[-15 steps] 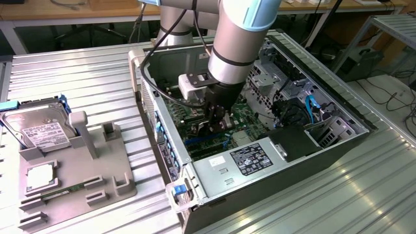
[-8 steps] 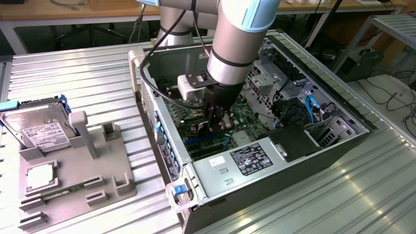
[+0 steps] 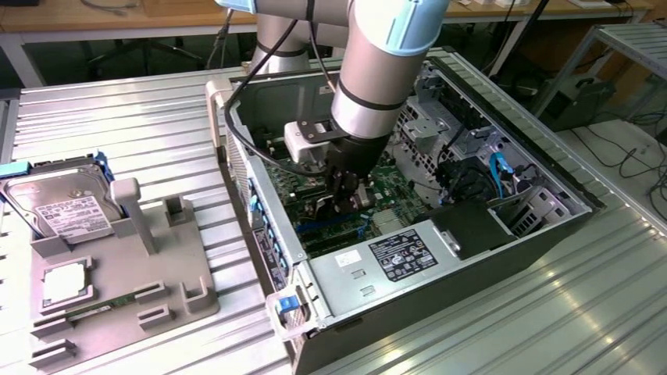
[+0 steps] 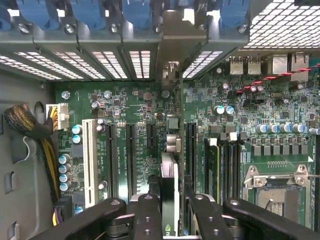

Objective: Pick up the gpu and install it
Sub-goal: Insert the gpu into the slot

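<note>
Gripper [image 3: 346,205] inside open computer case [image 3: 542,168], clamped on the gpu [image 4: 170,187].

Wrist view: card held edge-on between the black fingers [image 4: 145,215], standing upright over the green motherboard [image 4: 240,130], its bracket end toward the case's rear slot wall; dark expansion slots run just beside it on both sides, a white slot [image 4: 90,162] further off. Exterior view: case lies on a ribbed metal table [image 3: 136,133]; at the exterior view's left, a grey fixture tray [image 3: 125,273] holds a hard drive [image 3: 62,207], well apart from the case.
</note>
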Controlling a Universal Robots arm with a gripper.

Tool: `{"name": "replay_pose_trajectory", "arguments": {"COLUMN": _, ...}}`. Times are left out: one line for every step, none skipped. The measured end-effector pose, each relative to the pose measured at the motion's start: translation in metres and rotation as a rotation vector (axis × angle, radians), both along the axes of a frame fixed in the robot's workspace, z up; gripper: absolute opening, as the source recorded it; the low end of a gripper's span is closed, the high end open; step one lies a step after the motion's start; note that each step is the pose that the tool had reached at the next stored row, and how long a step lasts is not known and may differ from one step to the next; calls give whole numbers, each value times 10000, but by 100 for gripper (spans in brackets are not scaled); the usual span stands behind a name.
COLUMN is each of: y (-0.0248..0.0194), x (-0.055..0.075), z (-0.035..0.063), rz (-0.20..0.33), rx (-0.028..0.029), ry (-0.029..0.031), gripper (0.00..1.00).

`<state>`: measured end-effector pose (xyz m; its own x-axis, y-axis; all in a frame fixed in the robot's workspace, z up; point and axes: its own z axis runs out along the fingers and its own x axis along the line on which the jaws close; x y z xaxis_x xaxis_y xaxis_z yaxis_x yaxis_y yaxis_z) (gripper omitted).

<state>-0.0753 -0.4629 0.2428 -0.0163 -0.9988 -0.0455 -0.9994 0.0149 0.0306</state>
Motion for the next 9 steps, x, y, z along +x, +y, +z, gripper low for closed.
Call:
{"name": "replay_pose_trajectory", "arguments": {"y": -2, "x": -1, "z": -7, "rz": 0, "rx": -3, "ry": 3, "gripper": 27}}
{"name": "replay_pose_trajectory", "arguments": {"y": -3, "x": -2, "z": -3, "rz": -1, "rx": -15, "ry": 10, "gripper": 27}}
{"name": "replay_pose_trajectory", "arguments": {"y": -4, "x": -2, "z": 0, "rz": -1, "rx": -20, "ry": 13, "gripper": 27}}
{"name": "replay_pose_trajectory", "arguments": {"y": -4, "x": -2, "z": 0, "rz": -1, "rx": -19, "ry": 13, "gripper": 27}}
{"name": "replay_pose_trajectory", "arguments": {"y": -4, "x": -2, "z": 0, "rz": -1, "rx": -19, "ry": 15, "gripper": 27}}
{"name": "replay_pose_trajectory", "arguments": {"y": -4, "x": -2, "z": -1, "rz": -1, "rx": -18, "ry": 15, "gripper": 27}}
{"name": "replay_pose_trajectory", "arguments": {"y": -4, "x": -2, "z": -1, "rz": -1, "rx": -16, "ry": 14, "gripper": 27}}
{"name": "replay_pose_trajectory", "arguments": {"y": -4, "x": -2, "z": -1, "rz": -1, "rx": -16, "ry": 15, "gripper": 27}}
{"name": "replay_pose_trajectory", "arguments": {"y": -4, "x": -2, "z": -2, "rz": -1, "rx": -16, "ry": 15, "gripper": 27}}
